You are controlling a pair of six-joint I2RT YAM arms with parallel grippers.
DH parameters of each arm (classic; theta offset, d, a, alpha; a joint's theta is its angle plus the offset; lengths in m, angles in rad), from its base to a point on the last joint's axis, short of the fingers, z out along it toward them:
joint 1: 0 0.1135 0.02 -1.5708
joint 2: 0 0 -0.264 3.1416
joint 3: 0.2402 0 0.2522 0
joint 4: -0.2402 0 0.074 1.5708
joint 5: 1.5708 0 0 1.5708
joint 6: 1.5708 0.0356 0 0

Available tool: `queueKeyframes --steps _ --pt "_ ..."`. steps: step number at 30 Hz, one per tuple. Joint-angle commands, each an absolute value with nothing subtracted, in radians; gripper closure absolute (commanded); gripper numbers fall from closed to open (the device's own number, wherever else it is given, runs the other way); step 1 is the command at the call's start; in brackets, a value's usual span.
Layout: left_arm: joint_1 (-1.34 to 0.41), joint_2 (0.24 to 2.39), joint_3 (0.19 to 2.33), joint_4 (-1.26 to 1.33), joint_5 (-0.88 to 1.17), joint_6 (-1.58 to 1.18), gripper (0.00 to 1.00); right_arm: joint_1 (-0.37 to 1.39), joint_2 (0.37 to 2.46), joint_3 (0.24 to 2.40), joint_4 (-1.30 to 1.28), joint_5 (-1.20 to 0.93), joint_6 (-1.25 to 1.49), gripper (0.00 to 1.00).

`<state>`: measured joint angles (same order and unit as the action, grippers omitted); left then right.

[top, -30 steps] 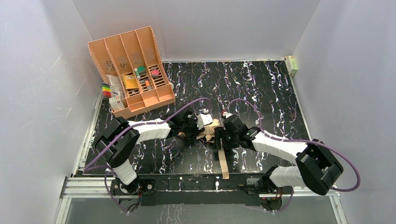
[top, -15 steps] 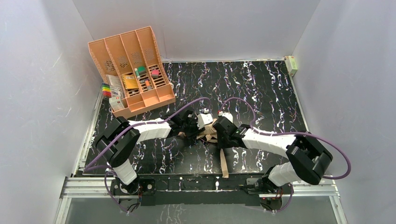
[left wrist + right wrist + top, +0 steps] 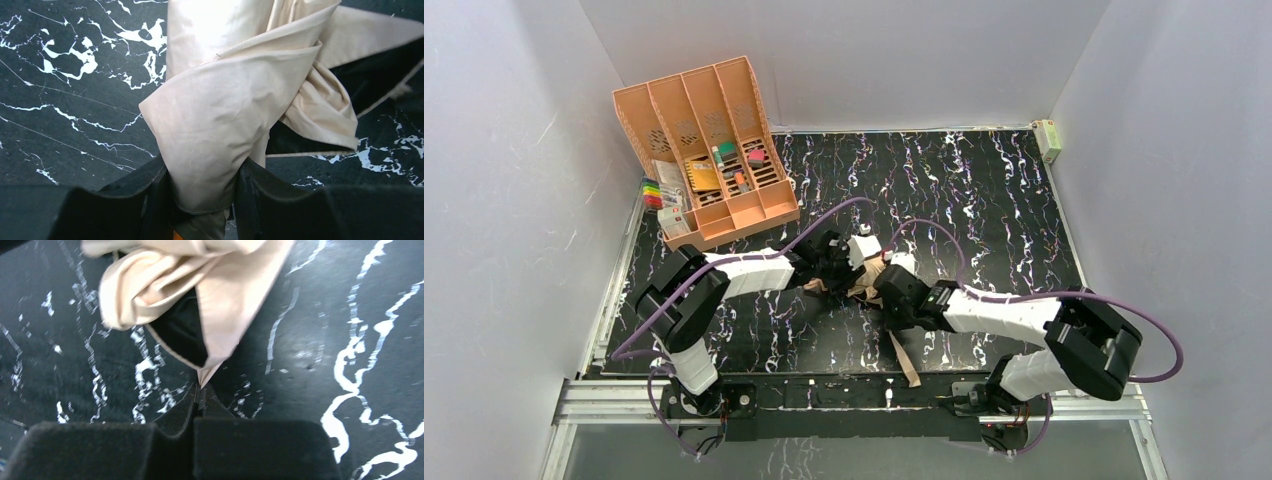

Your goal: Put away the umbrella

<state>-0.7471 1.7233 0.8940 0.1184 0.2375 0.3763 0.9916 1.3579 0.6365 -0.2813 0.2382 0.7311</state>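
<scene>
1. Top external: the crumpled umbrella (image 3: 865, 281) lies at the middle of the table (image 3: 984, 190) between both arms, and its strap (image 3: 902, 358) trails toward the near edge.
2. Left wrist: the left gripper (image 3: 202, 187) clamps a thick fold of the umbrella's fabric.
3. Right wrist: the right gripper (image 3: 200, 392), fingers together, pinches the umbrella's strap.

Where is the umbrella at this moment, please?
In the top view the umbrella lies centrally on the table, between the left gripper and the right gripper, apart from the rear-left organizer.

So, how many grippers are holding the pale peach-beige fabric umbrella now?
2. The left gripper clamps a bunched fold of the pale peach-beige fabric umbrella; the right gripper pinches its strap.
</scene>
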Motion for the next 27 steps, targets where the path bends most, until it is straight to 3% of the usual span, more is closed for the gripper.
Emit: queueKeyframes --steps 1,10,17,27 --pt "-0.693 1.765 0.918 0.102 0.091 0.288 1.0 1.129 1.32 0.601 -0.367 0.127 0.784 1.0" --pt "-0.674 1.779 0.981 0.095 0.103 0.258 1.0 1.332 1.426 0.659 -0.405 0.251 0.784 1.0" --pt "-0.673 1.781 0.984 0.093 0.102 0.27 1.0 1.385 1.452 0.695 -0.263 0.17 0.698 1.0" --pt "-0.674 1.76 0.904 0.109 0.091 0.321 1.0 1.387 1.387 0.624 -0.491 0.244 0.884 1.0"
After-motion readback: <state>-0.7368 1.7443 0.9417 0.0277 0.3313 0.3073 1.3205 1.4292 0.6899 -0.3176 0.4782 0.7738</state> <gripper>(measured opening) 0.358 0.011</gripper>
